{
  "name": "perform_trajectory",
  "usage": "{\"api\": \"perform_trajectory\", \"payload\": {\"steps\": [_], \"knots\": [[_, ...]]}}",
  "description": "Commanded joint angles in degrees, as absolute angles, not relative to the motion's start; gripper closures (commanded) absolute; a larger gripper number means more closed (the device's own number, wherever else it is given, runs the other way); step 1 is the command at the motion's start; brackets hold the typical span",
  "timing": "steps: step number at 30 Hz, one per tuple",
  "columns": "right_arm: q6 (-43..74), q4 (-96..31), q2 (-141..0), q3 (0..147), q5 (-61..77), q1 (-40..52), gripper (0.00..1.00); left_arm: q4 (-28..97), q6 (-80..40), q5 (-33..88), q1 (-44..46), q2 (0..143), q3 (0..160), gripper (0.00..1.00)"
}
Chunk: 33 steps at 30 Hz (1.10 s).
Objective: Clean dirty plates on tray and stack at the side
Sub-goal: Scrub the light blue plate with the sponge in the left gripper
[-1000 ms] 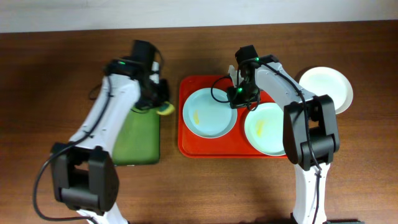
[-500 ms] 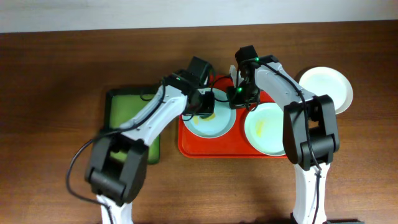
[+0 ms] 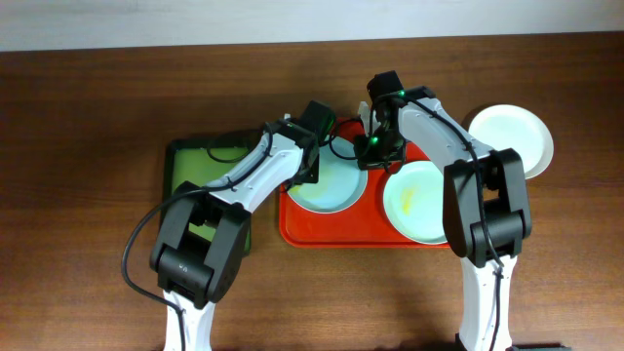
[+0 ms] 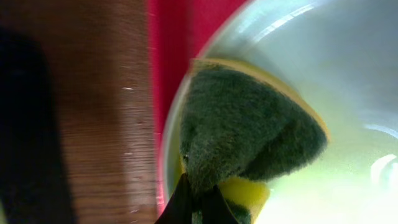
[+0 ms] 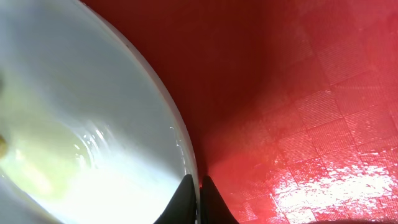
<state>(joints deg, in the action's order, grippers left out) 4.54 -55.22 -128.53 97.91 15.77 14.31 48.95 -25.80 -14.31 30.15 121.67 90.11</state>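
The left arm stretches right over the tray [image 3: 327,232], the left pincer [image 4: 196,206] gripping a sponge [image 4: 249,127] pressed on the tray's left plate [image 3: 341,190]. The right arm angles down, the right pincer [image 5: 198,191] pinched narrow on that plate's right rim.

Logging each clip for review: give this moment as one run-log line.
left gripper: sponge on left plate | right gripper: pinching its rim | right plate: smeared, on tray | third plate: on table, off tray

You have the left plate [image 3: 341,190] and middle plate [image 3: 417,203] on the tray [image 3: 302,227], third plate [image 3: 512,136] right of it, smaller tray [image 3: 182,172] left.
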Motion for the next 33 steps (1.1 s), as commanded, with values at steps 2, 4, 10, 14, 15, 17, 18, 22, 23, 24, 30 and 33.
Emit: {"api": "perform_trajectory", "payload": {"steps": [2,4,10,14,15,17,18,22,23,24,30,33], "knots": [[4.95,-55.44,-128.75,97.30,14.39,14.17,0.96,49.25,-26.06,-15.75,29.19,116.05,92.58,1.00],[4.95,-55.40,-128.75,97.27,14.39,14.17,0.96,48.21,-26.09,-5.06,29.21,116.07,92.51,1.00],[4.97,-55.42,-128.75,97.30,14.39,14.17,0.96,45.01,-26.09,8.62,30.57,121.16,91.00,1.00],[4.97,-55.46,-128.75,97.30,14.39,14.17,0.96,46.02,-26.09,-0.05,30.92,124.77,90.98,1.00],[4.97,-55.46,-128.75,97.30,14.39,14.17,0.96,47.42,-26.09,-5.39,30.68,124.81,90.98,1.00],[4.97,-55.51,-128.73,97.30,14.41,14.17,0.96,49.17,-26.09,-12.49,30.39,124.81,91.02,1.00],[4.97,-55.68,-128.70,97.36,14.41,14.17,0.96,50.24,-26.11,-15.90,30.04,124.81,91.02,1.00],[4.97,-56.18,-127.61,97.93,14.41,14.17,0.96,53.91,-26.15,-19.68,27.92,122.15,93.08,1.00],[4.97,-56.49,-127.28,98.37,14.41,14.17,0.96,53.89,-26.33,-18.85,27.53,121.14,93.38,1.00],[4.95,-57.01,-126.80,99.37,14.39,14.17,0.96,53.69,-26.30,-16.53,27.05,119.33,93.93,1.00],[4.75,-58.57,-121.95,101.23,5.02,15.29,0.96,54.37,-26.30,-10.02,25.78,108.16,94.87,1.00],[4.75,-60.62,-117.36,101.23,-10.17,18.26,0.96,55.81,-26.30,-10.04,23.73,102.63,94.87,1.00]]}}
